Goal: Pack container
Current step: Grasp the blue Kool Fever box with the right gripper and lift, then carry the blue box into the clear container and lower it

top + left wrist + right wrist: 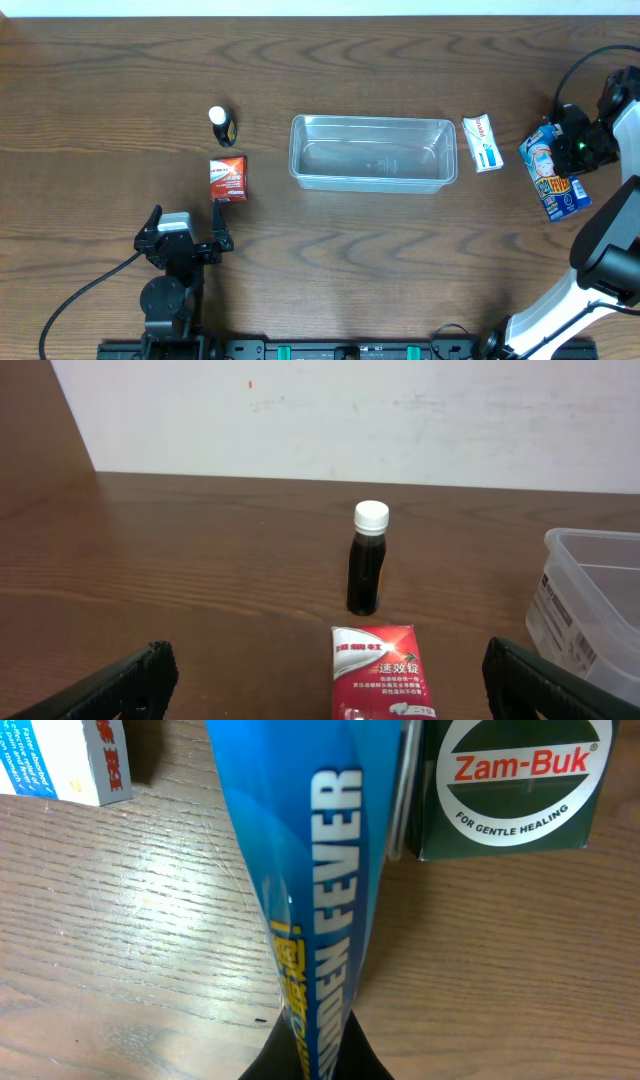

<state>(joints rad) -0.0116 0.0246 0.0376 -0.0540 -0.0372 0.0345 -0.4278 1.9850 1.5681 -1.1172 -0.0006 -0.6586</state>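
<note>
One clear plastic rectangular container point(372, 122) sits open side up at the middle of the wooden tabletop point(330, 280), its long axis running left to right. To its left stand one small dark bottle with a white cap point(221, 124) and, nearer the robot, one red packet point(228, 178). Just right of the container lies one white-and-blue box point(482, 143). The left gripper point(188, 212), jaws spread wide, sits just short of the red packet. At far right, the right gripper point(572, 148) pinches one blue pouch point(310, 870) between closed jaws, beside one dark green Zam-Buk box point(510, 790).
</note>
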